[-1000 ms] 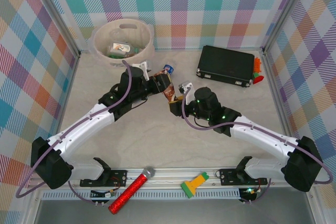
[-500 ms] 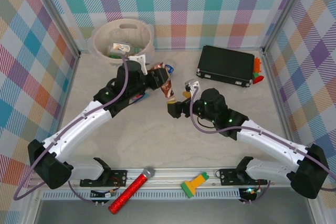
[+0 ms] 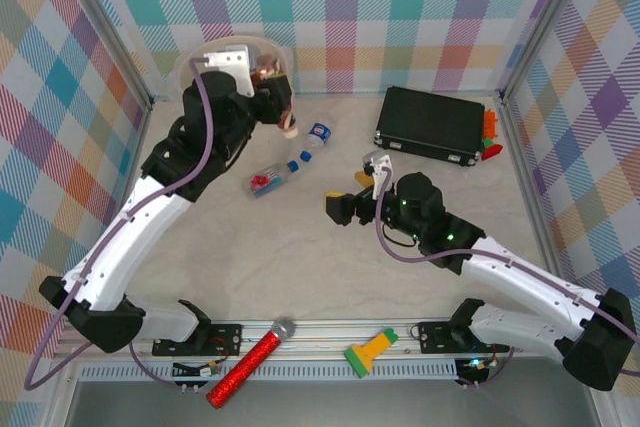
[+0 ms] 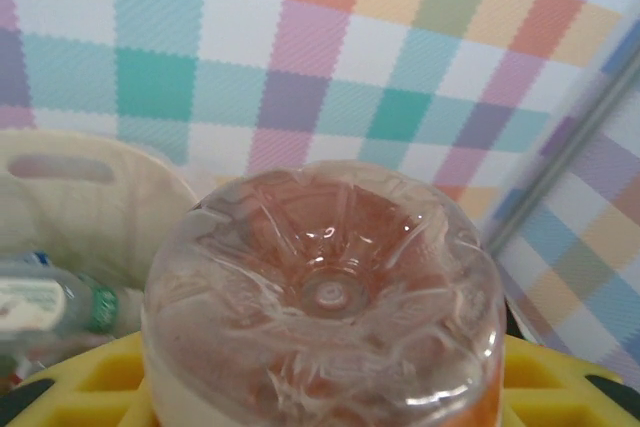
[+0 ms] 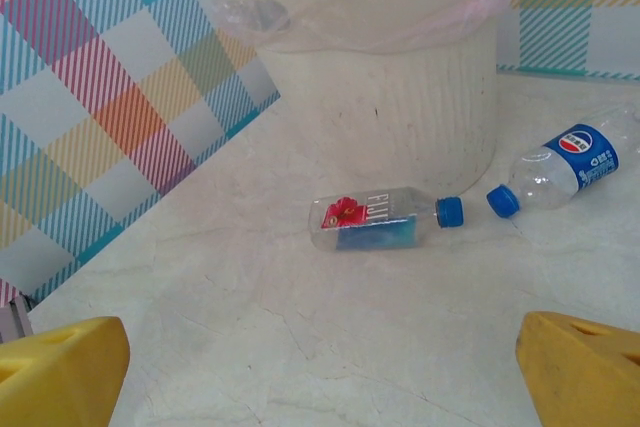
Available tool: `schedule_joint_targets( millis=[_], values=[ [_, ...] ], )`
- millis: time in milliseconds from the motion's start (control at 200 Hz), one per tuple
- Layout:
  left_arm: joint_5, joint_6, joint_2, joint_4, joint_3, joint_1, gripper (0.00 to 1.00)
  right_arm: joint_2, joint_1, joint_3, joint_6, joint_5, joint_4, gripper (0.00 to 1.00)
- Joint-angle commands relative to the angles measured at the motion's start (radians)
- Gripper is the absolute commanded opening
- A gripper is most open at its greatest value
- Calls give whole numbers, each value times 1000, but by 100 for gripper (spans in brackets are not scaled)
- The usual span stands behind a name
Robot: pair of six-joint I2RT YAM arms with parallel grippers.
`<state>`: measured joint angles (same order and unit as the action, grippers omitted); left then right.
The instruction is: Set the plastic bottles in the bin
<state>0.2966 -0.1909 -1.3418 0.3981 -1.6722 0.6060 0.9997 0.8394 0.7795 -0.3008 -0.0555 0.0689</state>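
My left gripper [image 3: 272, 99] is raised at the near right rim of the pale cream bin [image 3: 270, 52] and is shut on a clear bottle with a red-brown label [image 3: 287, 123]. In the left wrist view the bottle's ribbed base [image 4: 320, 297] sits between the yellow fingers [image 4: 80, 387]; behind it is the bin [image 4: 90, 197] with a green-labelled bottle [image 4: 40, 302] inside. Two blue-capped bottles lie on the table: one with a red flower label [image 3: 268, 179] [image 5: 375, 222] and one with a blue label [image 3: 316, 137] [image 5: 560, 167]. My right gripper [image 3: 350, 197] [image 5: 320, 377] is open and empty, right of them.
A flat black case [image 3: 430, 125] lies at the back right, with small orange and red items [image 3: 488, 137] beside it. On the front rail lie a red glitter microphone [image 3: 250, 362] and a green-and-yellow tool [image 3: 370, 352]. Plaid walls enclose the table.
The left arm has lifted the red-brown-labelled bottle up and back-left to the bin. The right gripper opened, let go of that bottle and stayed about where it was.
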Motion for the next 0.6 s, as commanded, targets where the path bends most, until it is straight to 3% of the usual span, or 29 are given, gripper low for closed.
schedule_joint_targets(
  millis=[0,270,595],
  values=[
    [56,120,-66,3,-70,-44,42,-25,5,5,12,7,37,99],
    [40,156,-235,-69,-217,-184,43,-45,4,8,10,18,19,99],
    [-11,218,-454,-153,-351,-268,44,-56,4,-3,1,16,-1,99]
  ],
)
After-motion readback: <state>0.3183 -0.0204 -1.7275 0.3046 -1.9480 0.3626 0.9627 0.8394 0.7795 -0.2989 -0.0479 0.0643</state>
